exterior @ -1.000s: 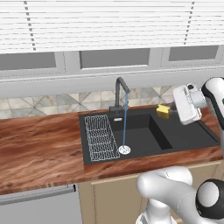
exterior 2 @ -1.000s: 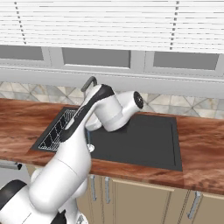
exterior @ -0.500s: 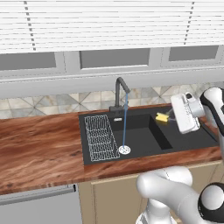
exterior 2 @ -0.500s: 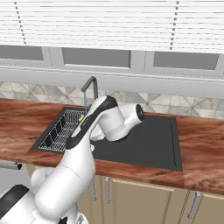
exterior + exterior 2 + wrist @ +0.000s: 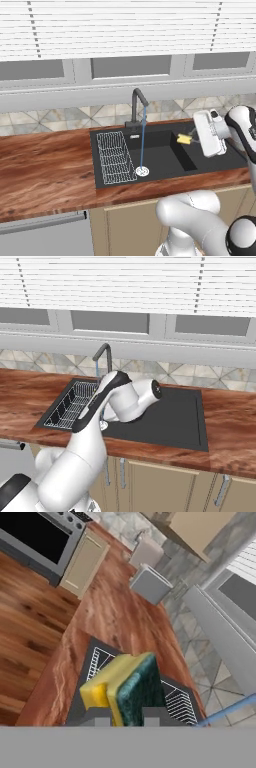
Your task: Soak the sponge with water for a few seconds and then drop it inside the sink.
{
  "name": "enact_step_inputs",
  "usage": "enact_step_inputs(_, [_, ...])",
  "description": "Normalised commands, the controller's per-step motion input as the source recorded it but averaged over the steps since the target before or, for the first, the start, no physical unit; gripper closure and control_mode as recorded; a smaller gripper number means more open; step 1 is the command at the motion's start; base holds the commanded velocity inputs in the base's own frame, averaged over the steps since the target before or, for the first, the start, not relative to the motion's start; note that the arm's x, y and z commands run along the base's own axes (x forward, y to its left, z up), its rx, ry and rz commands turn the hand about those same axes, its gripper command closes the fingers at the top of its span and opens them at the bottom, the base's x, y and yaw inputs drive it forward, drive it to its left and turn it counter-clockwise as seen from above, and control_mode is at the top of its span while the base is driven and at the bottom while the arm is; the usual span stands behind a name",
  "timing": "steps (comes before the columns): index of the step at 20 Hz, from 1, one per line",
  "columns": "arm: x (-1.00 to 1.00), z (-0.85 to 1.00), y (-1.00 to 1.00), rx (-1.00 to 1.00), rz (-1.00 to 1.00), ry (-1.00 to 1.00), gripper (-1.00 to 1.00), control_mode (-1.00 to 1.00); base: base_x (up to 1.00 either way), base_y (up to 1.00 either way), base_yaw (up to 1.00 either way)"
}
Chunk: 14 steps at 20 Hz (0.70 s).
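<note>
The gripper (image 5: pixel 192 139) was clamped on the sponge (image 5: pixel 183 139), which stuck out leftward from its fingers above the right part of the sink (image 5: pixel 165 164). The water (image 5: pixel 142 137) fell from the faucet (image 5: pixel 136 106) well left of the sponge, apart from it.

Sink (image 5: pixel 210 165) set into worktop (image 5: pixel 45 170), toward its right end. Wire rack (image 5: pixel 114 157) in sink's left part. Faucet (image 5: pixel 136 107) at sink's back edge; water (image 5: pixel 142 140) falls to drain (image 5: pixel 142 171). Sponge (image 5: pixel 184 139) in gripper (image 5: pixel 190 140) above sink's right part, right of water, apart.
</note>
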Motion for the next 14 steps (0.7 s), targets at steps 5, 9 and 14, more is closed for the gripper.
enact_step_inputs(5, [0.05,-0.03,0.0,-0.13,0.01,0.0,1.0,-1.0,0.0,0.0,0.0])
enact_step_inputs(9, [0.18,-0.24,0.06,-0.11,0.01,-0.02,1.0,-1.0,0.0,0.0,0.0])
enact_step_inputs(14, [0.3,-0.35,0.08,-0.03,0.04,-0.09,1.0,-1.0,0.0,0.0,0.0])
